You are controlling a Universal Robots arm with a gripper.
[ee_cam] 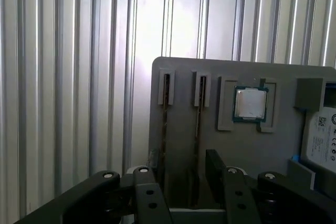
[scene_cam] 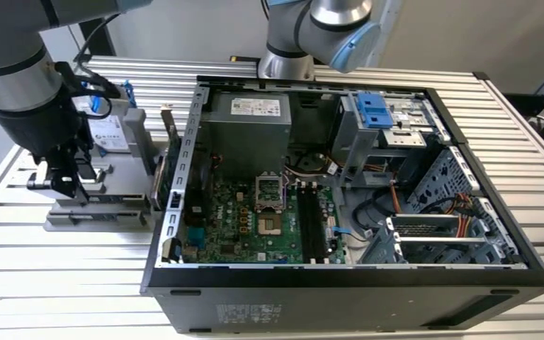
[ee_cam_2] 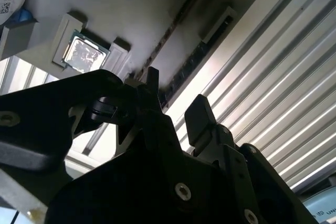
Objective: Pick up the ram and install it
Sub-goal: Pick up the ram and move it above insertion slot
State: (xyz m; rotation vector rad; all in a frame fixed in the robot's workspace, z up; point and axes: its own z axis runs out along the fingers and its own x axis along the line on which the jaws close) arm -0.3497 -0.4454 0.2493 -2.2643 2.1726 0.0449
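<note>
the fingers (ee_cam: 215,174) are released, standing apart with nothing between their pads. the gripper (ee_cam: 178,163) hangs just above one end of a grey holder (ee_cam: 239,150). two ram sticks stand on edge there in parallel slots: the outer ram stick (ee_cam: 165,129) runs along the holder's edge that faces the bare ribs of the table (ee_cam: 63,77), and the inner ram stick (ee_cam: 198,140) lies just beside it, toward the holder's middle. both sticks run toward the gap between the fingers, and i cannot tell which one the gripper is lined up over. in the second wrist view the gripper (ee_cam_2: 174,90) is seen from behind, and the outer ram stick (ee_cam_2: 202,51) ends close between the two fingertips, while the inner ram stick (ee_cam_2: 170,30) points at the nearer one. neither stick is touched as far as the views show. past the sticks a square silver processor (ee_cam: 251,103) sits in a recess near the middle of the holder, and a hard drive (ee_cam: 321,140) stands at the holder's opposite edge. in the exterior view the gripper (scene_cam: 64,185) hangs over the holder (scene_cam: 97,212), which rests on the table (scene_cam: 64,283) near its edge at the exterior view's left, just beside an open computer case (scene_cam: 348,287). inside the case the motherboard (scene_cam: 244,227) lies flat, with long black slots (scene_cam: 312,223) near its middle.
</note>
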